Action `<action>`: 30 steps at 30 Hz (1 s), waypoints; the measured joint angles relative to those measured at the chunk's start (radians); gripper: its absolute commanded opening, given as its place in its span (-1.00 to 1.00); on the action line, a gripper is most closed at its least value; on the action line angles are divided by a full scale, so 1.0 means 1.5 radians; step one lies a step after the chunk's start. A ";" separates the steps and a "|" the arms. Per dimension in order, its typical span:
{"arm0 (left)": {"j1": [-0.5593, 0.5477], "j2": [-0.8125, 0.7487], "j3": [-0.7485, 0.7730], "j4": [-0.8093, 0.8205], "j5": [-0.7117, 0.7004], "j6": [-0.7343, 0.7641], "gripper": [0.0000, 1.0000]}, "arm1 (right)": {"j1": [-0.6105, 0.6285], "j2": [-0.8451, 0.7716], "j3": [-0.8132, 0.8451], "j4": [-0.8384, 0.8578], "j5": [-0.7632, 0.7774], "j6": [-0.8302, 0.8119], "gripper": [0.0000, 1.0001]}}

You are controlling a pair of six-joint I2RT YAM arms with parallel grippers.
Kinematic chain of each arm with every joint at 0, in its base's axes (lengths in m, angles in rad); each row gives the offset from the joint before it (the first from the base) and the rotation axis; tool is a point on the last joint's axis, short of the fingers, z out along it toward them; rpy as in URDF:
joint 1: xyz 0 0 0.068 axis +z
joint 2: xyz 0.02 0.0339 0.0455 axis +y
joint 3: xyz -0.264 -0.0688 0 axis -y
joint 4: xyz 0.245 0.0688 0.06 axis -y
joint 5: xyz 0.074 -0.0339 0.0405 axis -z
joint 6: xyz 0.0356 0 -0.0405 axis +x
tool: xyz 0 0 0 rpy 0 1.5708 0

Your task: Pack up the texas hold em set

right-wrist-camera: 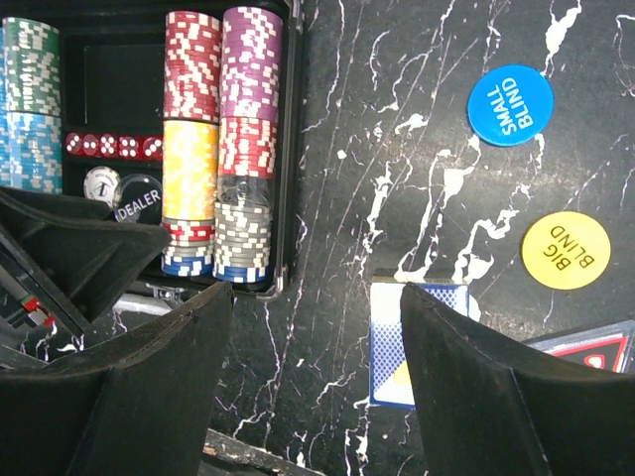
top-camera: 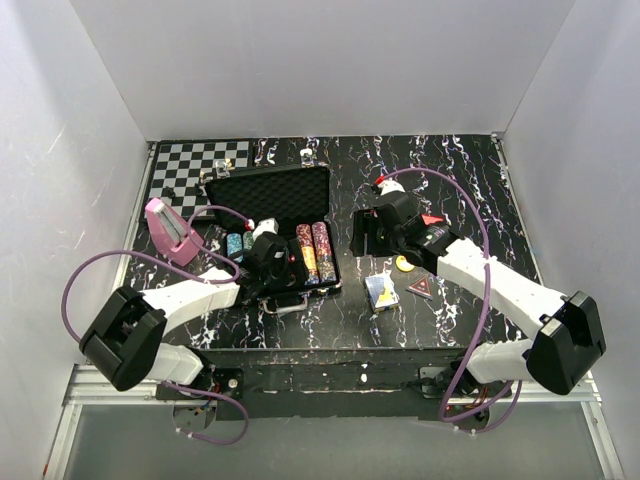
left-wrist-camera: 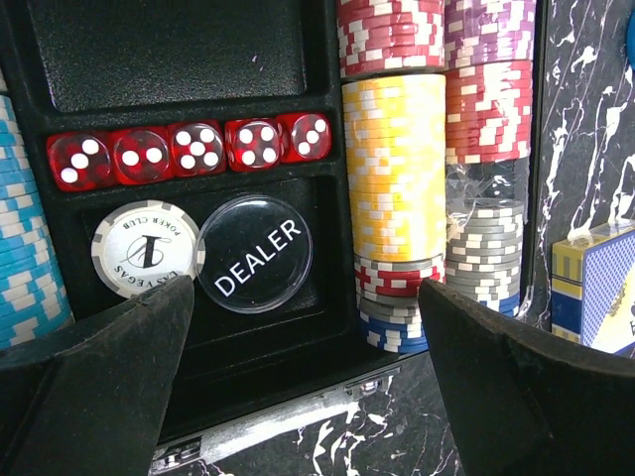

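Briefcase (top-camera: 270,192) lies open on the marbled surface (top-camera: 470,200), directly beneath the left gripper (left-wrist-camera: 306,296), whose fingers are spread wide with nothing between them. Just ahead of it in the foam sit the DEALER button (left-wrist-camera: 254,253), a Las Vegas poker chip (left-wrist-camera: 145,248) and a row of red dice (left-wrist-camera: 189,149). Chip rows (left-wrist-camera: 397,169) fill the slots to its right. The right gripper (right-wrist-camera: 316,297) is also spread and empty, above a blue card deck (right-wrist-camera: 389,347) lying outside the case. Beyond it to the right lie the SMALL BLIND button (right-wrist-camera: 510,104) and the BIG BLIND button (right-wrist-camera: 564,251).
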 measured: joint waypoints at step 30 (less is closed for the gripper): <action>0.000 0.019 -0.006 0.050 0.012 0.005 0.96 | -0.001 -0.008 -0.012 0.000 0.002 0.001 0.52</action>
